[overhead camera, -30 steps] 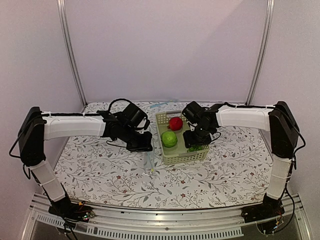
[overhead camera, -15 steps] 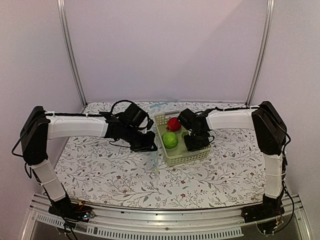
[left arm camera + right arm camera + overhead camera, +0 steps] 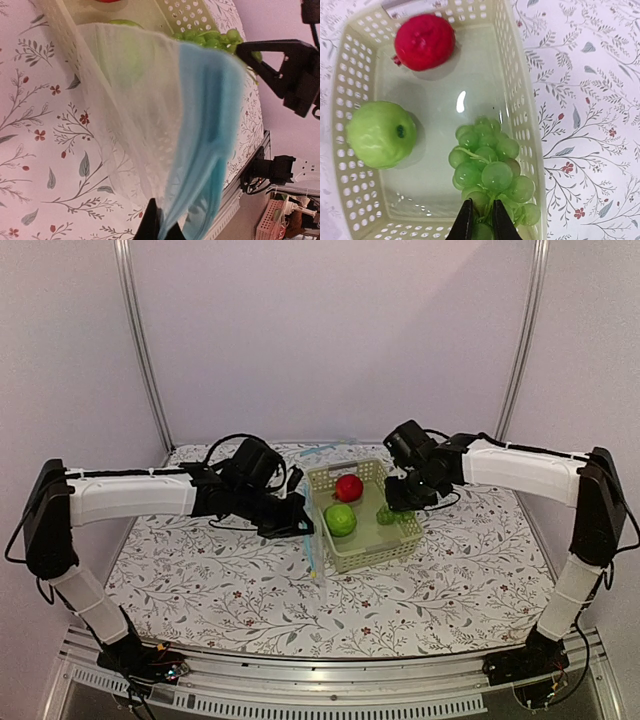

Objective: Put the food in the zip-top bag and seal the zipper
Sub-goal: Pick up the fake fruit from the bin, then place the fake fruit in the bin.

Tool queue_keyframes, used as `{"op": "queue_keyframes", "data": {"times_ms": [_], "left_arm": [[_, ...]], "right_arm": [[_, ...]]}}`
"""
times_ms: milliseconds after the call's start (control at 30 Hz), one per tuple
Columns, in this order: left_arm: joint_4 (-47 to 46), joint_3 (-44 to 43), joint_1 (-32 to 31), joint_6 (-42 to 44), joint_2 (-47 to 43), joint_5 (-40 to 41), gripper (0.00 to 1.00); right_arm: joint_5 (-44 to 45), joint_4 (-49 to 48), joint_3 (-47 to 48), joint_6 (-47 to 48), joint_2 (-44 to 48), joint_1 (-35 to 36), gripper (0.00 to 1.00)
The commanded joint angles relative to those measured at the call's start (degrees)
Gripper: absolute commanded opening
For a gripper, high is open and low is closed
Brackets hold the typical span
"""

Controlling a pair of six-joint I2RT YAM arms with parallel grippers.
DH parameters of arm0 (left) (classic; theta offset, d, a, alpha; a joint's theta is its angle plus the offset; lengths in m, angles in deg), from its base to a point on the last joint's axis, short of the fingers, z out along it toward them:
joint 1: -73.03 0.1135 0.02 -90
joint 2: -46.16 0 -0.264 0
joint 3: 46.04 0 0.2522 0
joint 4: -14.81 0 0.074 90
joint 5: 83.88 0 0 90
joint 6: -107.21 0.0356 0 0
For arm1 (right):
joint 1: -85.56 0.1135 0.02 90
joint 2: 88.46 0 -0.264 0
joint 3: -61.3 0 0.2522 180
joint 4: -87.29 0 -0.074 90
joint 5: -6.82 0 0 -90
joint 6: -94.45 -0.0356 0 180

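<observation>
A red pomegranate (image 3: 349, 487) (image 3: 424, 41) and a green apple (image 3: 340, 519) (image 3: 381, 134) lie in the pale green basket (image 3: 365, 558). My right gripper (image 3: 399, 498) (image 3: 480, 222) is shut on the stem of a bunch of green grapes (image 3: 385, 514) (image 3: 490, 165), which hangs over the basket's right half. My left gripper (image 3: 300, 525) (image 3: 162, 227) is shut on the clear zip-top bag (image 3: 313, 558) (image 3: 145, 100), pinching it at its light blue zipper (image 3: 205, 125). The bag hangs just left of the basket.
The basket wall (image 3: 520, 75) runs close to the grapes on the right. The flowered tablecloth (image 3: 200, 580) covers the table, with metal frame posts (image 3: 140, 350) at the back corners and a rail (image 3: 300, 680) along the near edge.
My right gripper has shut on the grapes and risen back and to the right with them. The left arm has carried the bag a little toward the basket.
</observation>
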Motion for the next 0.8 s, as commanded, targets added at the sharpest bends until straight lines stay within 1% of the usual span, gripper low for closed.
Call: {"op": "queue_keyframes", "data": {"times_ms": [0,167,233,467,633,767], "left_arm": [[-3.75,1.81,0.95,-1.97,-0.97,-2.96,0.00],[-4.99,2.34,1.04,-2.42,-0.27,-4.32,0.00],[-5.64,2.87,1.03,-2.68,-0.18,-4.54,0.00],[-8.31,4.63,1.39,-3.78,0.80,-5.07,0.00],[-9.75,5.04,1.35,-4.38,1.82,-5.32,0.00],[-10.10,4.89,1.47,-4.48,2.30,-5.24,0.00]], "right_arm": [[-4.79,-3.84,-3.12,-1.63,12.85,-0.32,0.00],[-17.93,-13.37,-10.77,-5.17,20.81,0.13,0.00],[-20.21,-16.50,-12.76,-7.20,22.77,1.31,0.00],[-17.61,-22.31,-15.70,-10.86,26.19,7.91,0.00],[-18.06,-25.97,-15.08,-12.33,26.80,10.41,0.00],[-17.97,-27.00,-13.91,-12.63,27.65,11.66,0.00]]}}
